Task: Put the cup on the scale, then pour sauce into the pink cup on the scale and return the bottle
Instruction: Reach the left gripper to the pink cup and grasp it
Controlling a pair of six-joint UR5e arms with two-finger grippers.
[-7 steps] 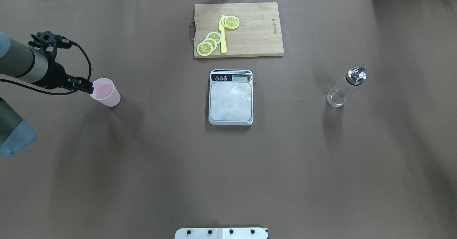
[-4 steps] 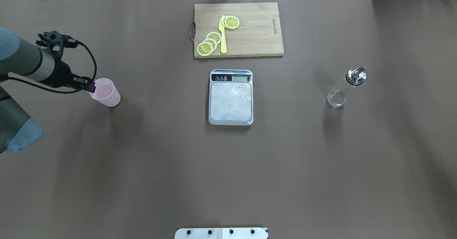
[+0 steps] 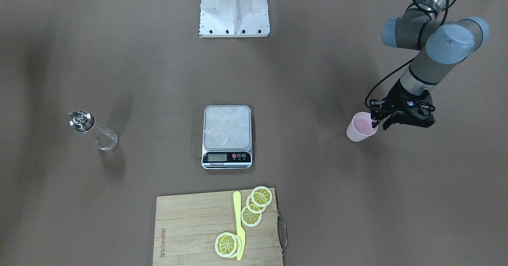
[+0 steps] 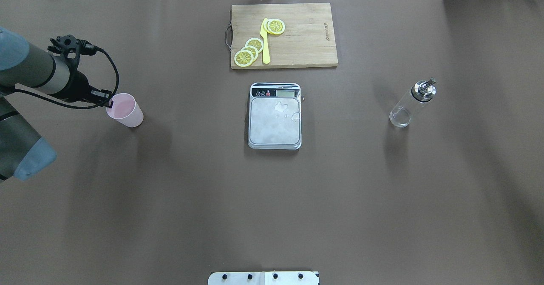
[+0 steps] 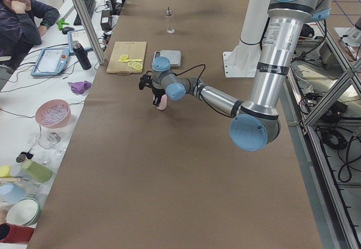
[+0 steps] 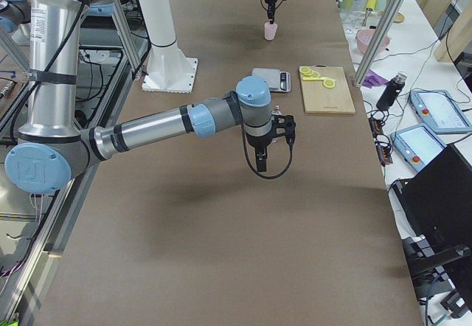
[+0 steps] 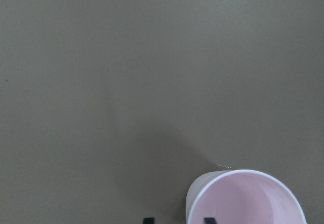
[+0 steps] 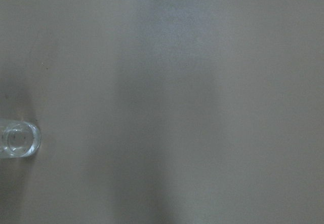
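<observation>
Left arm had crept in since a second ago, so the left gripper sat at the rim of the cup, mid-left in the overhead view. Its fingers were spread astride the wall, looked ready to pinch it for the trip to the scale at centre. Right gripper fingers: couldn't tell.

Silver-grey tubular links, pale blue joint caps and black joint bands are recorded on the left arm. A black cable is looped outside the wrist to the black left gripper. The same finish is noted on the right arm. Dark screws are seen along one edge of the white base.
</observation>
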